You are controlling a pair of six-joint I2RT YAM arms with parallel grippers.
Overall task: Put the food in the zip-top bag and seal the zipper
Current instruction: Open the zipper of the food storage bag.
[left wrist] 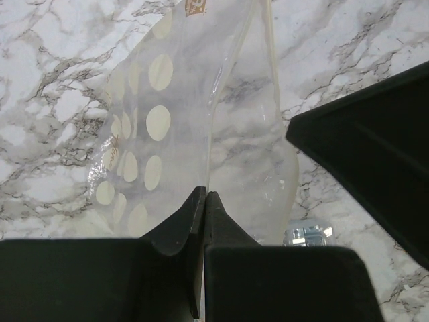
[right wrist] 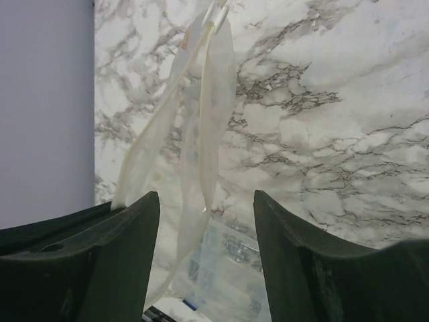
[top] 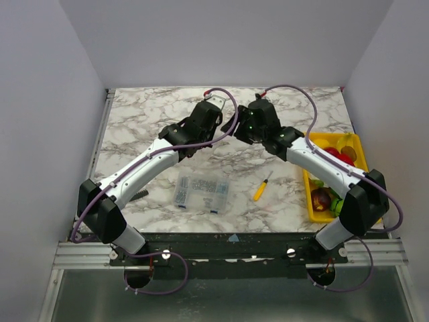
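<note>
While the black left gripper [left wrist: 204,198] pinches the soft see-through plastic bag [left wrist: 175,127] with pale dots, the black right gripper [right wrist: 206,199] moves in on the bag, its fingers still apart but closing.
Lifted off the white-and-grey marbled table [top: 141,121], the bag hangs edge-on to the right gripper, its long axis running straight away from that gripper's fingers. The film passes through the gap between them, closer to the finger on the left of the right wrist view, and nothing clamps it there; whether it brushes that finger I cannot tell. The left jaws are pressed together on one wall of the film. The red, green and yellow toy food [top: 333,156] sits well apart in the yellow plastic tray [top: 360,146], beside the right arm. To my eye, that makes the right arm the nearer one to fetch it.
</note>
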